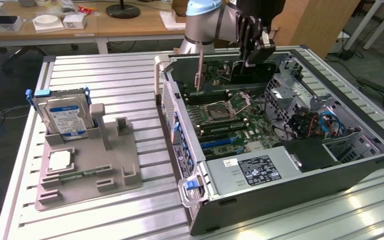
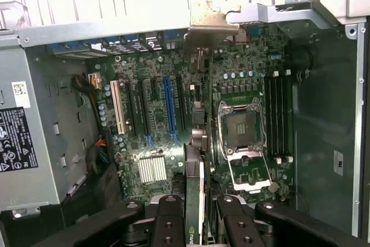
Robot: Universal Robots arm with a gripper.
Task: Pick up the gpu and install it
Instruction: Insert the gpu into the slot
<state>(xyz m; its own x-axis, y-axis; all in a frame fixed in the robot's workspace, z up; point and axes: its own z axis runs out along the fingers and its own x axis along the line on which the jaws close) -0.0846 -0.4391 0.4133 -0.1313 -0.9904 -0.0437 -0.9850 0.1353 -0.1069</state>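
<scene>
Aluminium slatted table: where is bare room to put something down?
Free: the ribbed aluminium table behind the grey plastic parts tray, and its strip before the tray. Crowded: inside the open black computer case, where the black gripper holds the gpu.

Wooden desks (image 1: 98,25) behind, grey floor (image 1: 379,65) — cables

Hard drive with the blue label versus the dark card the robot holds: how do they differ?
The silver, blue-labelled hard drive is thick; the dark grey gpu with its silvery bracket is thin. The hard drive stands slotted in the grey plastic holder; the gpu is clamped in the black gripper above the open computer case's motherboard. Both are rectangular and stand on edge.
</scene>
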